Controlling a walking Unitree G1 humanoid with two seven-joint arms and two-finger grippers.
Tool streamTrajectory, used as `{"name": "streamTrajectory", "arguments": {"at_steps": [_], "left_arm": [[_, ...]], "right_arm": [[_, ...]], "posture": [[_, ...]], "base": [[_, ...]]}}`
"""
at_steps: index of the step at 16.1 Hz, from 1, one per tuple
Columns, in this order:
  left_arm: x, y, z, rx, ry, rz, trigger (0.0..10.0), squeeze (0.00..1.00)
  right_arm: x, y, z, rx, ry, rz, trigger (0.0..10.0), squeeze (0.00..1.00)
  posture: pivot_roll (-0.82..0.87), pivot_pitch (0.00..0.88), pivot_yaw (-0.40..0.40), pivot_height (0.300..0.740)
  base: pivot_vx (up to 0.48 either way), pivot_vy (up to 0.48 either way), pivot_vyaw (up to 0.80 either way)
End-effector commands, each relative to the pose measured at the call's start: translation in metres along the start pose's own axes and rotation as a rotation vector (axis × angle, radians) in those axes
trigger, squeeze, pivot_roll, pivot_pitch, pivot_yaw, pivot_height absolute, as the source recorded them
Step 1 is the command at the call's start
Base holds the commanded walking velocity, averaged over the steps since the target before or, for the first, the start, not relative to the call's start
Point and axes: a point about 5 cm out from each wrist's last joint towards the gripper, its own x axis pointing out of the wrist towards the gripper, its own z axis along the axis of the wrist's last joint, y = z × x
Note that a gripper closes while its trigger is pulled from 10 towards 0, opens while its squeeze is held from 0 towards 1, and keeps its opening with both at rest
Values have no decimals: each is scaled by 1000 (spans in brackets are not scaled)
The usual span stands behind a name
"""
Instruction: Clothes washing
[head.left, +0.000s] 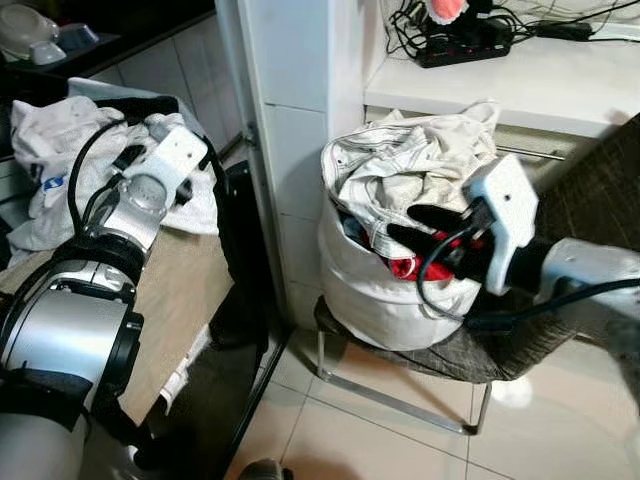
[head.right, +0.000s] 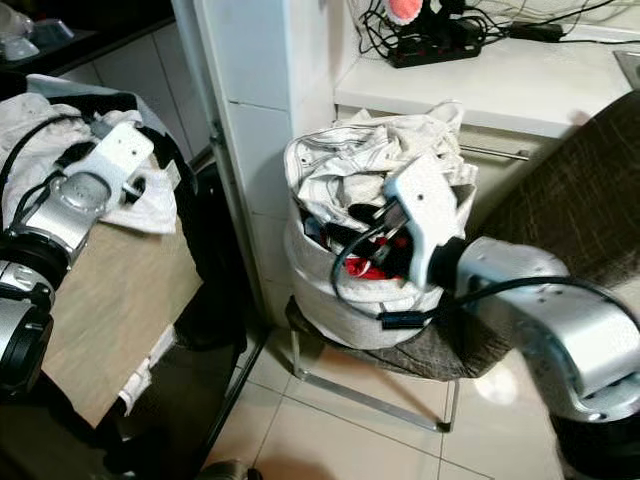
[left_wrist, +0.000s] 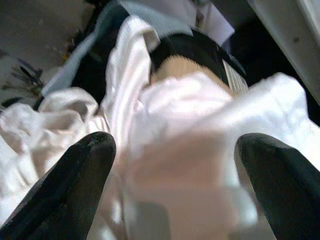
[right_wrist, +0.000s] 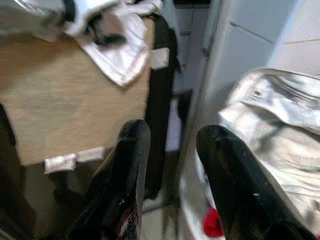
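Note:
A white laundry bag (head.left: 375, 305) stuffed with clothes stands on a chair seat (head.left: 440, 358). A crumpled white garment (head.left: 400, 165) lies on top and a red one (head.left: 405, 268) peeks out beneath it. My right gripper (head.left: 415, 228) is at the bag's front side, open, its fingers (right_wrist: 130, 150) apart with nothing between them. On the left, a heap of white clothes (head.left: 40, 140) lies on a wooden tabletop (head.left: 185, 290). My left gripper (left_wrist: 175, 150) hovers just over that heap (left_wrist: 165, 110), wide open and holding nothing.
A white pillar (head.left: 290, 120) separates the table from the chair. Behind the bag, a white counter (head.left: 520, 85) carries a black power strip (head.left: 462, 45) and cables. The brown chair back (head.left: 600, 190) rises at the right. Tiled floor (head.left: 350, 430) lies below.

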Motion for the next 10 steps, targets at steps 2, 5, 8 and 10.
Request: {"name": "streamTrajectory", "arguments": {"at_steps": [2, 5, 8, 10], "left_arm": [[-1, 3, -18, 25, 59, 36, 0, 0], [-1, 4, -20, 19, 66, 45, 0, 0], [-2, 9, -23, 10, 81, 60, 0, 0], [-2, 9, -24, 9, 84, 63, 0, 0]], "right_arm": [[5, 12, 1, -4, -33, 58, 10000, 0], [8, 16, -1, 0, -32, 64, 10000, 0], [11, 19, -2, 2, -39, 69, 10000, 0], [11, 19, -2, 1, -40, 67, 10000, 0]], "posture": [[-70, 0, 87, 740], [-69, 0, 87, 740], [-68, 0, 87, 740], [-70, 0, 90, 740]], "base": [[0, 0, 0], [0, 0, 0], [0, 0, 0], [0, 0, 0]]}}
